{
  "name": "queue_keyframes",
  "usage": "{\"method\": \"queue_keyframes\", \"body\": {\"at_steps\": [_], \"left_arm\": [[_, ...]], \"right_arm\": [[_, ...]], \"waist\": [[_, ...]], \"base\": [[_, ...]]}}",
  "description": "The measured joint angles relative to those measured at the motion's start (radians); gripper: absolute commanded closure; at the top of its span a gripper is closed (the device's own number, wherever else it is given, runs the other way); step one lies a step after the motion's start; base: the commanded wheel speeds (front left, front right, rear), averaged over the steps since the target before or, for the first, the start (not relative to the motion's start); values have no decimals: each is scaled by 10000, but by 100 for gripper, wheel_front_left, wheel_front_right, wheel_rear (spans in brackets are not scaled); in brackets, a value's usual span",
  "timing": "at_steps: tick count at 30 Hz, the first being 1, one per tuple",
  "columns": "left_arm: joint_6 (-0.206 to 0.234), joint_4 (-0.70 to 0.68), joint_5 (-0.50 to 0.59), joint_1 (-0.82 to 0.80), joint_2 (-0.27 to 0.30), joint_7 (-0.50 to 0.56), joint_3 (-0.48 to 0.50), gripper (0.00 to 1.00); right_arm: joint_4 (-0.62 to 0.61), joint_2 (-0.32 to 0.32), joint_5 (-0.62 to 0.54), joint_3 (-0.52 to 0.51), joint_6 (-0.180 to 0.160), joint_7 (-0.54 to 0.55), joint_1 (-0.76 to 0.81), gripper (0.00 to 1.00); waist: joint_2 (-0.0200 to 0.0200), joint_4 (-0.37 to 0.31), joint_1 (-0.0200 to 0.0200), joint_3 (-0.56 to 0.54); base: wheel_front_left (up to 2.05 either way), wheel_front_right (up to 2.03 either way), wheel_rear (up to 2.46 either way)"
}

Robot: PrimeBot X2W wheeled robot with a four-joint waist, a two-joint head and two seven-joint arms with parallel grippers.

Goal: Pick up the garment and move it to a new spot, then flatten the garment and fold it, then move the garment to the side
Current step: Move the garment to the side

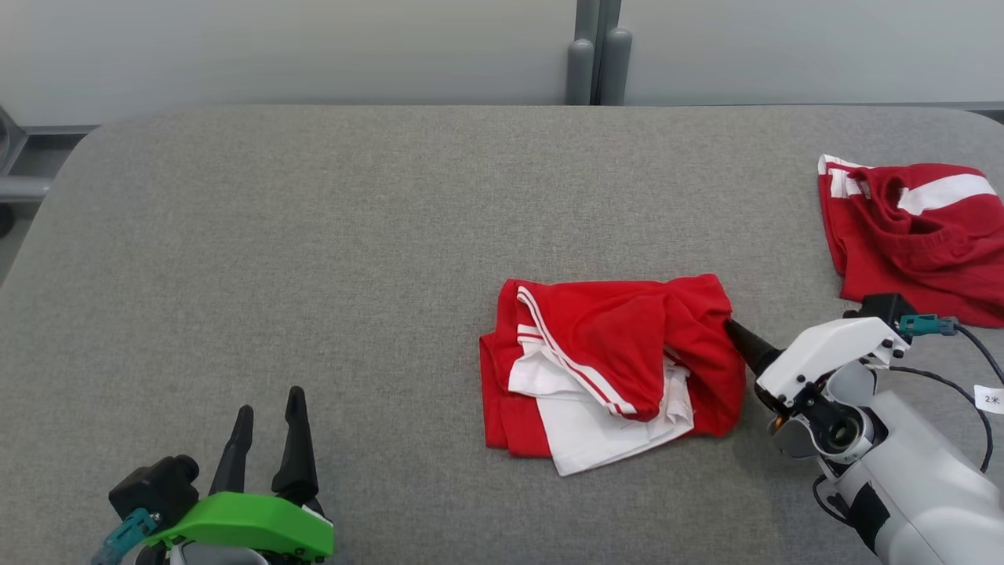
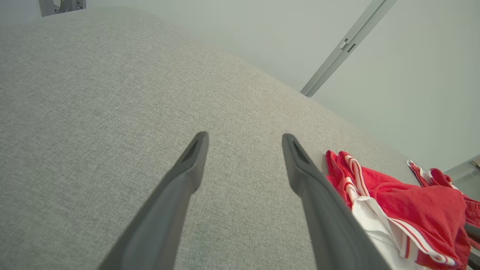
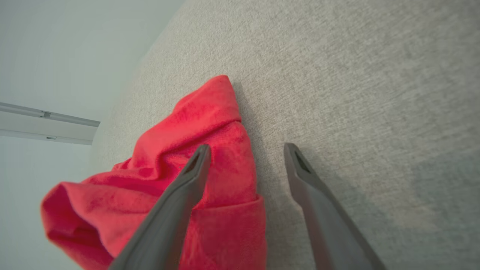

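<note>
Since the garment lies as a rumpled, loosely doubled-over bundle of red and white cloth rather than a neat flat fold, the step in hand cannot be pinned to 1 stage. This lie would fit a pick-up for carrying it to a new spot, and it would also fit a rough fold due to be shifted aside. The garment sits right of centre in the head view on the grey surface, with a white layer showing under a red flap with striped trim. A second red garment lies at the upper right of that frame, well apart from it.

The right tool shows at the lower right of the head view, pointing at the bundle's right edge, its jaws wide and holding nothing. In the right wrist view 1 of its 2 fingers lies over the red cloth and the other over bare surface just beside the hem, so the edge runs between them. Whether the finger touches the cloth I cannot tell. A grasp here, I judge, would call for the fingers to straddle all the layers before closing, since soft cloth may slip apart.

The left tool rests at the lower left of the head view, jaws wide and empty, well apart from the garment.
</note>
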Motion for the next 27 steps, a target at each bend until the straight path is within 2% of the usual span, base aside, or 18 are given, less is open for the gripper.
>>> {"method": "queue_keyframes", "body": {"at_steps": [10,11,12,13,15,16,27], "left_arm": [[0,-15,2,-287,-6,33,0,0],[0,-10,2,-286,-4,31,12,0],[0,-8,2,-286,-4,31,15,0],[0,-6,2,-286,-6,31,25,0],[0,0,2,-286,-6,31,56,0],[0,6,2,-286,-6,31,82,0],[0,146,0,-286,-12,-71,311,0]], "right_arm": [[121,12,257,35,443,805,-91,0],[125,21,291,38,508,880,-120,6],[123,31,322,54,598,936,-147,29],[117,42,322,59,677,959,-169,29],[105,50,322,104,805,978,-218,93],[96,42,316,121,849,1032,-263,100],[-401,-318,318,-180,1120,855,-1013,100]], "waist": [[0,301,0,372],[0,323,0,388],[0,338,0,398],[0,349,0,404],[0,362,0,409],[0,365,0,407],[0,153,0,258]], "base": [[0,0,0],[0,0,0],[0,0,0],[0,0,0],[0,0,0],[0,0,0],[0,0,0]]}}
